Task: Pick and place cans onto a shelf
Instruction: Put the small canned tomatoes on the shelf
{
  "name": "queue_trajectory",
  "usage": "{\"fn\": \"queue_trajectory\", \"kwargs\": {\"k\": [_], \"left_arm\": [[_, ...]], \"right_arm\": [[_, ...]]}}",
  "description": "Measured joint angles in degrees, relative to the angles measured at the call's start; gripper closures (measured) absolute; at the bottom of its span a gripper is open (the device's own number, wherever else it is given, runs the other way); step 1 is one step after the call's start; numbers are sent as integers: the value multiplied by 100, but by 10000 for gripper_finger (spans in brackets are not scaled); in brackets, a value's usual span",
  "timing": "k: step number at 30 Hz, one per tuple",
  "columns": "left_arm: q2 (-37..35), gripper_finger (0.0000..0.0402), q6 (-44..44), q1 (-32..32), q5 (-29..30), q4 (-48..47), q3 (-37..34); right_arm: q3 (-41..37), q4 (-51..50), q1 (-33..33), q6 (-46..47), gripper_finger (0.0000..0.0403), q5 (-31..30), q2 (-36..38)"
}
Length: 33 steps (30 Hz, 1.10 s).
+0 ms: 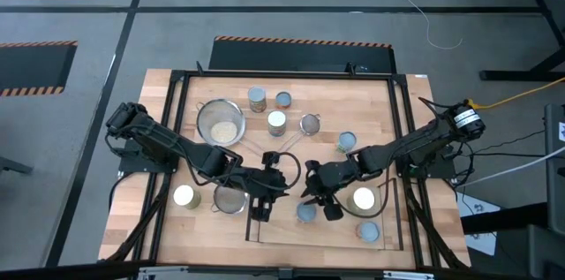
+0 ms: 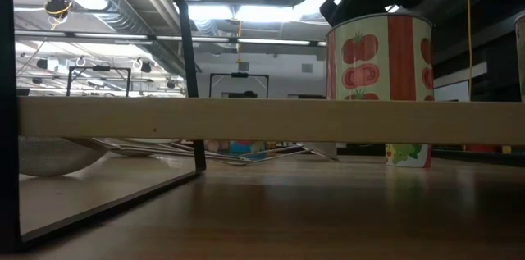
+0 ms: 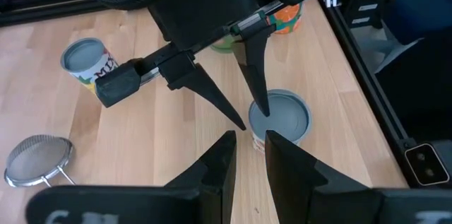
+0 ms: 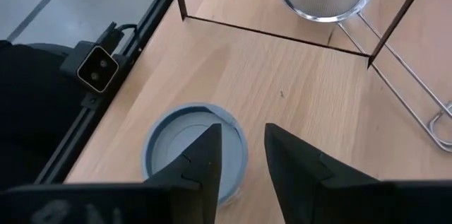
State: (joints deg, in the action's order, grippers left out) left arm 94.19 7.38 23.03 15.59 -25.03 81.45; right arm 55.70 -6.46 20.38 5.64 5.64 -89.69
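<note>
- The right claw (image 1: 316, 199) hung just over a blue-grey-topped can (image 1: 306, 213) on the shelf (image 1: 278, 231). Its fingers (image 4: 201, 160) stood a little apart, one crossing the lid (image 4: 176, 139); whether they gripped the can I cannot tell.
- The left claw (image 1: 265, 193) hovered close by, pointed at the right claw, its fingers (image 3: 220, 171) slightly parted and empty.
- The can looked stiff, smooth and likely slippery, probably fairly heavy if full; its straight sides, low below the rim, seemed the best hold.
- Both arms reached inward from the tabletop's (image 1: 375, 112) outer edges, elbows bent, wrists pitched down.
- Other cans stood around: one tomato-labelled (image 2: 379, 59) and one shiny-topped (image 1: 185, 196) on the shelf, and several on the tabletop near the strainers (image 1: 310, 124).
</note>
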Motion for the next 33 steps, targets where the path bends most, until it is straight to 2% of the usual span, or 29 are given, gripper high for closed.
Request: {"fn": "queue_trajectory", "kwargs": {"k": [8,12,15,22,26,33], "left_arm": [[2,333,0,0,0,2,0],[4,333,-1,-2,0,0,0],[4,333,-2,0,0,-1,0],[4,333,-2,-1,0,-13,0],[4,333,-2,-2,0,-18,0],[4,333,-2,0,0,-22,0]], "right_arm": [[0,-83,0,-24,290,14,7],[145,-339,-13,-200,290,511,44],[508,-868,-11,-543,290,748,44],[1452,-2262,235,-1955,290,759,20],[1510,-2463,391,-2555,290,757,11],[1417,-2471,466,-2847,290,670,-179]]}}
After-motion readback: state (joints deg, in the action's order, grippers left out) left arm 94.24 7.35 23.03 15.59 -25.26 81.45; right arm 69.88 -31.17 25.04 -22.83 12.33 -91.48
